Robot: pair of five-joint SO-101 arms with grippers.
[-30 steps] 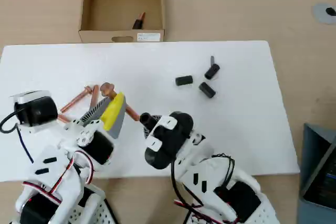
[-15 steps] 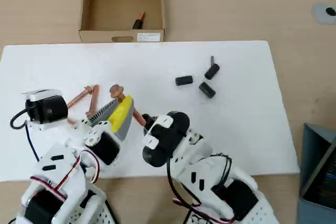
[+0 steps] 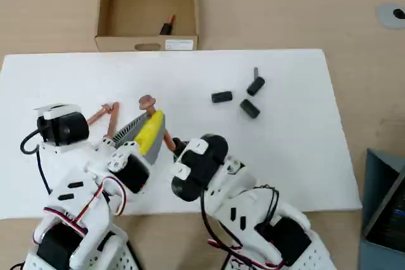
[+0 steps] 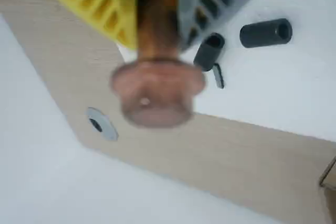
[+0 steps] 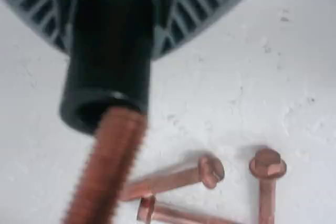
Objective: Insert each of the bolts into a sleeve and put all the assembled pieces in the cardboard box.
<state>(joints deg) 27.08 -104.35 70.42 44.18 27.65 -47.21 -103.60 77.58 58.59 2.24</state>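
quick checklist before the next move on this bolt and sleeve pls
1. Left claw shut on the bolt: ok, shaft clamped, head sticking out.
2. Right claw shut on the sleeve: ok.
3. Bolt's threaded end at the sleeve's open mouth: ok in the right wrist view; how deep it sits, cannot tell.
4. Bolt and sleeve in line: cannot tell.
5. Cardboard box open with room: ok, one assembled piece inside.
6. All pieces assembled: not ok, loose sleeves and loose bolts lie unpaired.
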